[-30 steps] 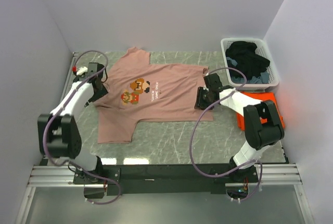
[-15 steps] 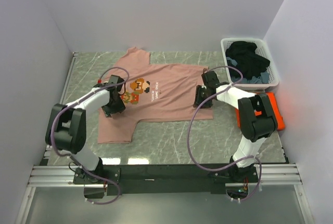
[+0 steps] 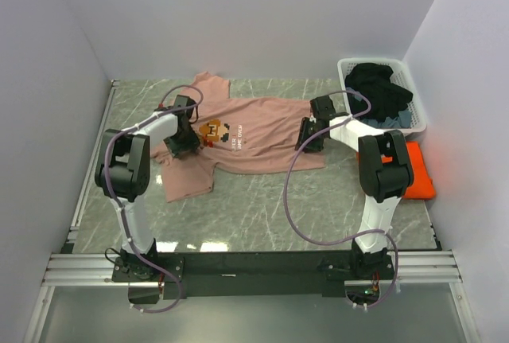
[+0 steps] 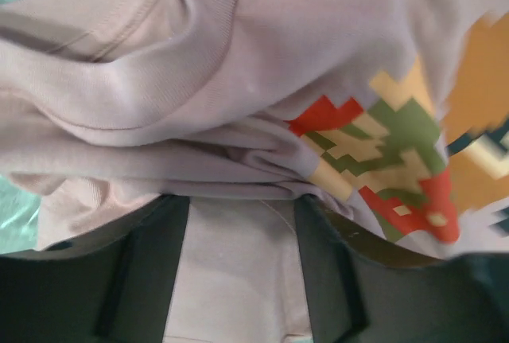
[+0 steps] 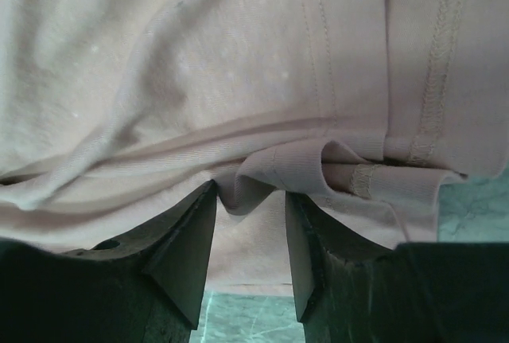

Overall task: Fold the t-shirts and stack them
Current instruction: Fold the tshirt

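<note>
Now the dusty-pink tee point(image 3: 254, 132) lies spread on the desk point(image 3: 262, 216) to the left of the white laundry basket point(image 3: 420, 124). Its pixel graphic point(image 3: 215, 130) is face up, and its end farthest from the basket is rumpled. The left gripper point(image 3: 184, 141) sits at that far end, just beside the graphic. In its wrist view the jaws are open over a gathered fold of pink cloth, with the graphic bunched just beyond them. The right gripper point(image 3: 310, 134) is at the tee's edge nearest the basket, its jaws part open around a folded bit of stitched hem. The orange tee point(image 3: 420, 176) lies flat on the desk just on the near side of the basket, apart from both grippers.
</note>
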Robot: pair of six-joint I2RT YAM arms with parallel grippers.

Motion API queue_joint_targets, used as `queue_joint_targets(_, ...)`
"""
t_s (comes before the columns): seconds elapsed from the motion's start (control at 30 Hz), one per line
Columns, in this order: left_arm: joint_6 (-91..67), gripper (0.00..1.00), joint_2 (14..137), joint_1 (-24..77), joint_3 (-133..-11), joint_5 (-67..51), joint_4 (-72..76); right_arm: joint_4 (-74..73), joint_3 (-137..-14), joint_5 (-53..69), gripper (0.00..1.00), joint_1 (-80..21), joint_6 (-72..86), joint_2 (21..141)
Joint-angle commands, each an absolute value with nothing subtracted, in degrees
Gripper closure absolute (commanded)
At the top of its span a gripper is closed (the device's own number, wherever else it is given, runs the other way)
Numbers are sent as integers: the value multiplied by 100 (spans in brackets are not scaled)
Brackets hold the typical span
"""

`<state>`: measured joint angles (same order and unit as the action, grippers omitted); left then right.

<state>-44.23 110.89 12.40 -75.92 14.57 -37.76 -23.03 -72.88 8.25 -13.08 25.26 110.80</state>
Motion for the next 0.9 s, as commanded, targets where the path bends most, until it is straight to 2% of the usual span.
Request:
queue_joint_targets(0.0, -4421, 37, 11164, 1160, -8006, 1353, -3743, -2575, -7330, 721, 52, -1248, 2417, 11022)
queue_joint_targets(0.13, -4491, 26, 10408, 1160, -7850, 1581, -4104, -2610, -7103, 694, 50, -1257, 2417, 10312)
queue_joint_targets(0.3, -4771, 22, 8942, 1169, -6631, 1792, -4394, -2549, -6445, 747, 39, -1266, 2487, 9346)
queue_joint_targets(0.47, -5027, 28, 8139, 1178, -5434, 1977, -4368, -2400, -5670, 633, 28, -1397, 2601, 8535)
queue_joint_targets(0.63, -5194, 33, 8077, 1160, -4738, 2065, -4193, -2338, -4967, 572, 27, -1520, 2628, 7823)
queue_joint_targets(0.87, -5018, 34, 8322, 1020, -4588, 1828, -3630, -2391, -4404, 431, 27, -1538, 2523, 7217)
